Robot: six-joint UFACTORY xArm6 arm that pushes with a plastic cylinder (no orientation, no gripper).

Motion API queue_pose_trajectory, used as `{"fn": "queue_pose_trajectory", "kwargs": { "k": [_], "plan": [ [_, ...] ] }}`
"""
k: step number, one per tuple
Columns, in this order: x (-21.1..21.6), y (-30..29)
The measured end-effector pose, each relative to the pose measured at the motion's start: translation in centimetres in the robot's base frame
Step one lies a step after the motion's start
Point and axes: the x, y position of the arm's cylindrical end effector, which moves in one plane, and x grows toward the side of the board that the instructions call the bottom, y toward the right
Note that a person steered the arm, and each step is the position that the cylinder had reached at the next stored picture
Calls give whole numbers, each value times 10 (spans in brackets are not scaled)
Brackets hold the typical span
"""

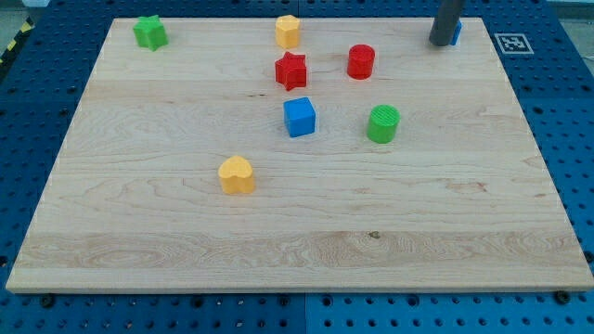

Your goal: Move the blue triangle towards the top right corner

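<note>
The blue triangle sits at the board's top right corner, mostly hidden behind the dark rod; only a sliver shows on the rod's right side. My tip rests on the board just left of and touching the blue triangle, close to the top edge.
A red cylinder, red star, blue cube and green cylinder sit mid-board. An orange block is at top centre, a green star top left, a yellow heart lower left. The board's top edge is near my tip.
</note>
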Motion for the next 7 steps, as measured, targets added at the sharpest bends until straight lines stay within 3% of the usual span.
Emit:
{"fn": "queue_pose_trajectory", "kwargs": {
  "k": [4, 7],
  "plan": [
    [-44, -11],
    [-42, -1]
  ]
}}
